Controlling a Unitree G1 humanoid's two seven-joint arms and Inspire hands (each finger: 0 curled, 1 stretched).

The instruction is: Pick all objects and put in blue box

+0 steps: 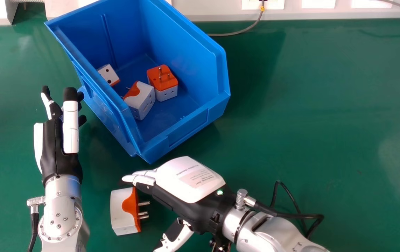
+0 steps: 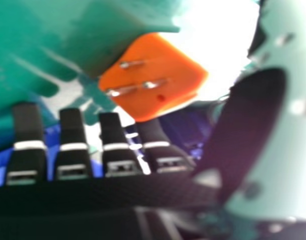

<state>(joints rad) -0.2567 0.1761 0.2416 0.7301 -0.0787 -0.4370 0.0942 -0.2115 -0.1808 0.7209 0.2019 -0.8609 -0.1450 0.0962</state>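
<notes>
Nearside of the blue box (image 1: 189, 127), the plug adapter (image 1: 121, 211) aims its pins right at the right hand (image 1: 189, 180), fingers straight and spread!

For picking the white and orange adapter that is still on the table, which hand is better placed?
Probably the right hand: its fingers and thumb open toward the adapter, beside its pins. The left points away, beside the box.

Silver forearms; black-and-white hands (image 1: 186, 189)
</notes>
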